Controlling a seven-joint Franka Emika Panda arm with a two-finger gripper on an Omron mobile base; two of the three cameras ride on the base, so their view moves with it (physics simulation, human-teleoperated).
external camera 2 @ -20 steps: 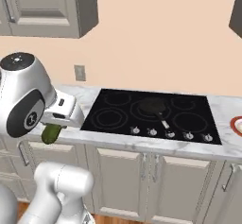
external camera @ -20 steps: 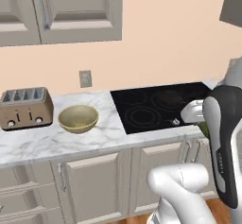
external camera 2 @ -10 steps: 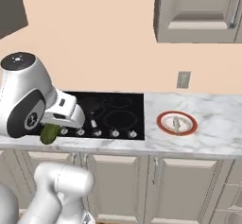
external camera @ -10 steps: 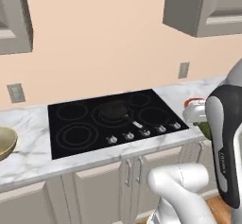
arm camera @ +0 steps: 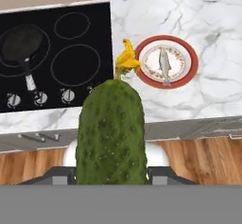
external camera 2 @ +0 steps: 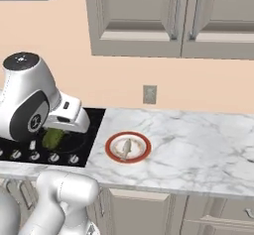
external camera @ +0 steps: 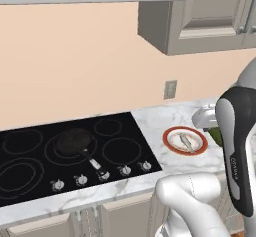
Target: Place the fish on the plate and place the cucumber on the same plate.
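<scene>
My gripper [external camera 2: 55,131] is shut on the cucumber [arm camera: 111,133], a stubby dark green one with a yellow flower tip; it hangs at the counter's front edge over the cooktop's right end [external camera 2: 52,140]. In the left base view a bit of the cucumber [external camera: 216,135] peeks out beside my arm. The plate [arm camera: 194,62], red-rimmed with a white centre, rests on the marble just right of the cooktop [external camera: 164,140] [external camera 2: 108,148]. The fish [arm camera: 164,63] lies in the plate's middle [external camera: 186,141] [external camera 2: 126,147]. The cucumber is left of the plate and apart from it.
A black cooktop [external camera: 30,166] carries a black frying pan [external camera: 74,141] with its handle toward the knobs. Wall cabinets [external camera 2: 168,21] hang above the marble counter [external camera 2: 198,145], with an outlet [external camera 2: 149,94] on the wall. The wooden floor shows below.
The whole picture has shifted: the base has driven right, so the toaster and bowl left the views and the plate with the fish came near. The gripper stays shut on the cucumber.
</scene>
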